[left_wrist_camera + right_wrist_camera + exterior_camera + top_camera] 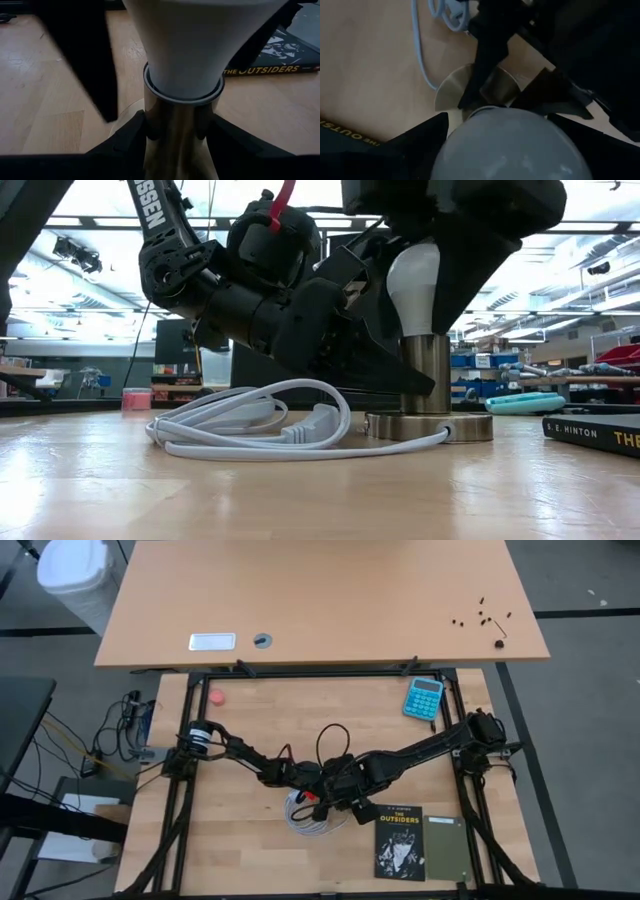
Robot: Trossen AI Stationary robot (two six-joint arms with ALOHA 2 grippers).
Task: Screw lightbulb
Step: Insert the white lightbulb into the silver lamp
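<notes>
The lightbulb stands upright in the brass socket, whose round base rests on the wooden table. In the left wrist view the white glass flares out directly above the socket's rim and no screw thread shows between them, so the bulb seems seated deep, and the task looks well along, perhaps needing only the last turns.

Nearest the low camera, in front of the socket, lies the coiled white cable, with one strand curling round the base.

At the socket itself, the left gripper has its fingers pressed in tight against the brass stem, just under the bulb, holding the fixture steady. The right gripper comes down over the bulb from above, its fingers spread wide on either side of the glass. Whether the pads touch the glass I cannot tell.

What is left, as I judge it: any final twist, then letting go with both grippers.

Beside the socket lies a black book. Farther back from the socket sits a blue calculator, and a small pink thing lies well apart.
</notes>
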